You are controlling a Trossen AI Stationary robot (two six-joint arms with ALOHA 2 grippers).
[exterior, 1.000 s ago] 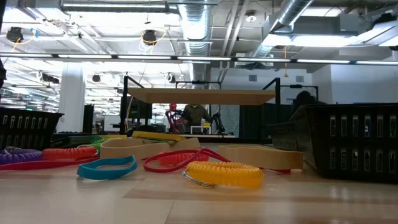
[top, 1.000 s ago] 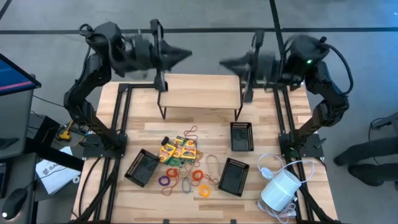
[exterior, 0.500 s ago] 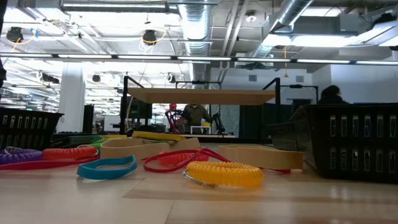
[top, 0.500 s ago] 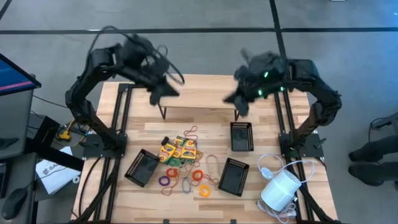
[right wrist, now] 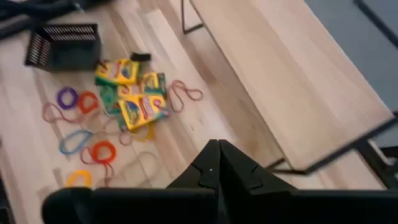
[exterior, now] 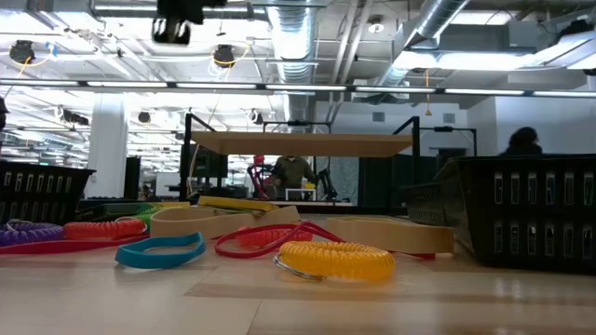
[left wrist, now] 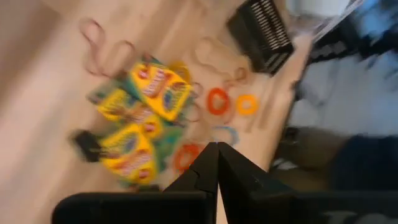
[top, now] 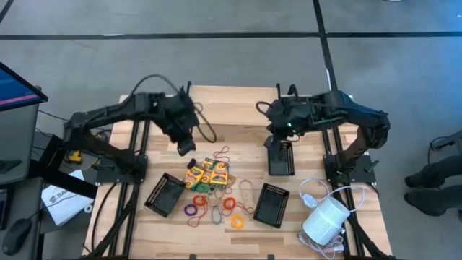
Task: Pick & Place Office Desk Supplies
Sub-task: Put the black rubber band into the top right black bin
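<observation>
left claw closed, empty, above tabletop just behind the crayon boxes; right claw closed, empty, over the rear end of the back mesh tray. Boxes piled mid-tabletop, elastic loops scattered round them toward the front, between the other two trays. White cylinder at front right corner
</observation>
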